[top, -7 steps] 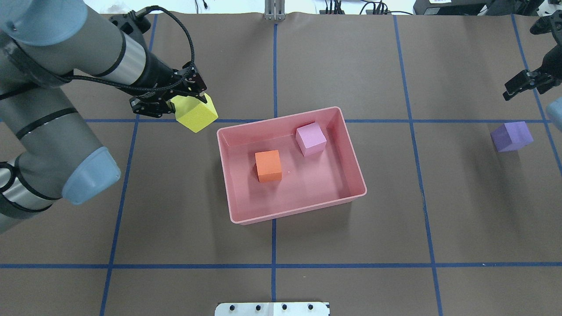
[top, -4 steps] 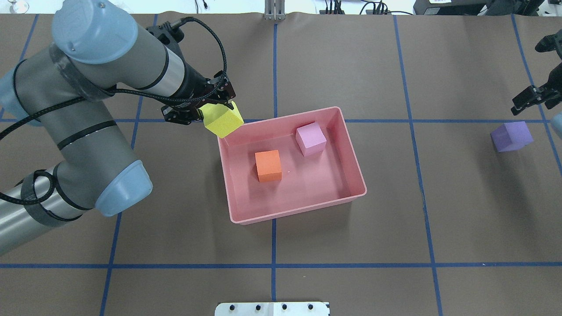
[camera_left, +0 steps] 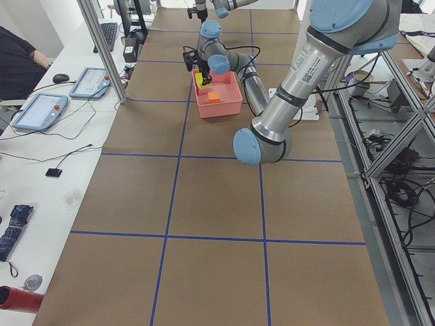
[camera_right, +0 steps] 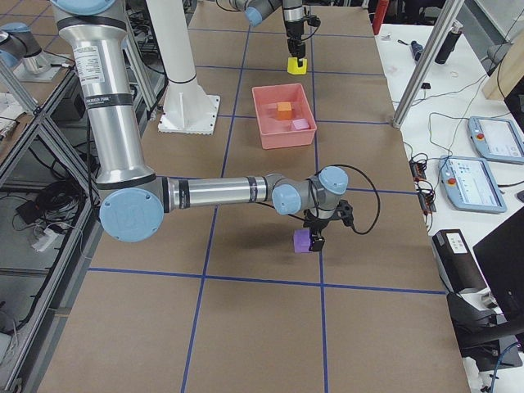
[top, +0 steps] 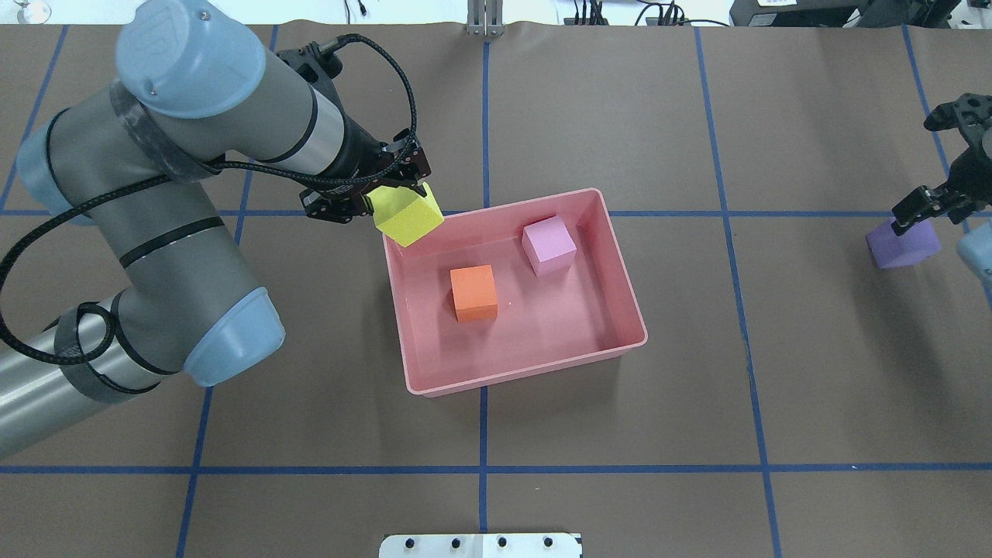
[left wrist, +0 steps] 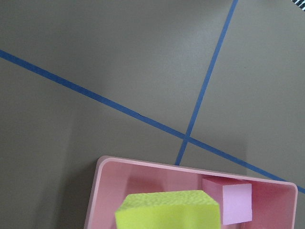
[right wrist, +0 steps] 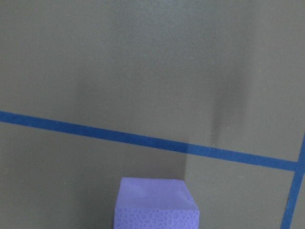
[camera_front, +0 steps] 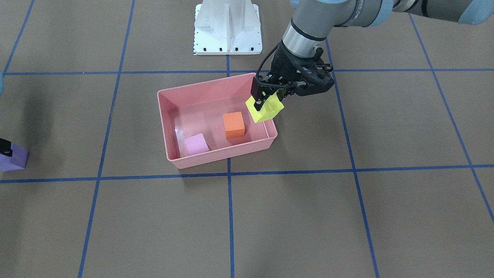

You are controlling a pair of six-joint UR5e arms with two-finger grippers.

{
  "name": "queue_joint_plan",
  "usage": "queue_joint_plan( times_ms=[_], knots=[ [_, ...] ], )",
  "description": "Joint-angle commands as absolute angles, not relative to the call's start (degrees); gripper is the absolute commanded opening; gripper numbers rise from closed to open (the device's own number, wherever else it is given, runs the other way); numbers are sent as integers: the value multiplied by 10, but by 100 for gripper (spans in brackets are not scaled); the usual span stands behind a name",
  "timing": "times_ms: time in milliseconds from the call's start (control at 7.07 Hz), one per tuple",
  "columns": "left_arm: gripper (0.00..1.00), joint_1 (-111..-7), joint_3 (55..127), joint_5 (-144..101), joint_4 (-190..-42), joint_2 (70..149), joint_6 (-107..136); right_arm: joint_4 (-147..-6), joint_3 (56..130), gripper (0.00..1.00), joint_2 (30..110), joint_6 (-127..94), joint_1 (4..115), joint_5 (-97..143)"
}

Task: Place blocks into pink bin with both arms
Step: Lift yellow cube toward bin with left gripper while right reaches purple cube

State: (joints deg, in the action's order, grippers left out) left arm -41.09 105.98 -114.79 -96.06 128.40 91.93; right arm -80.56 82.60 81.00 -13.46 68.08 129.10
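Read as a clock from behind the robot, twelve pointing away from it, the pink bin [top: 552,319] sits mid-surface [top: 325,422]. The left claw [top: 390,200] is clamped on the yellow block [top: 411,220], which hangs over the bin's ten o'clock corner, above the rim and touching nothing. I'd say it is held that high so it clears the sloping wall. It is tipped on a diagonal because the claw comes in at a slant, not straight down. It looks too near the corner to let go safely; a nudge toward four o'clock would put bare floor beneath it.

The orange block [top: 473,292] lies at nine o'clock of the bin's middle and the light pink block [top: 549,245] at one o'clock, both flat and apart, so there is room between them and the near wall.

The yellow block is a bright lemon cube, matte, with a finely pitted foam skin.

Well out at three o'clock the purple block [top: 907,244] rests on the surface. The right claw [top: 922,211] is directly over it, seemingly set up for the last pick. Its jaws are wide apart.
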Motion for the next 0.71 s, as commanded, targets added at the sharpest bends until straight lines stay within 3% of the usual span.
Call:
queue_joint_plan(
  times_ms=[0, 566],
  knots=[
    [0, -409, 1025, -1148, -961, 1323, 930, -805, 824, 99, 820, -135, 661, 1291],
    [0, -325, 923, -1063, -973, 1418, 987, -805, 822, 99, 821, -134, 657, 1289]
  ],
)
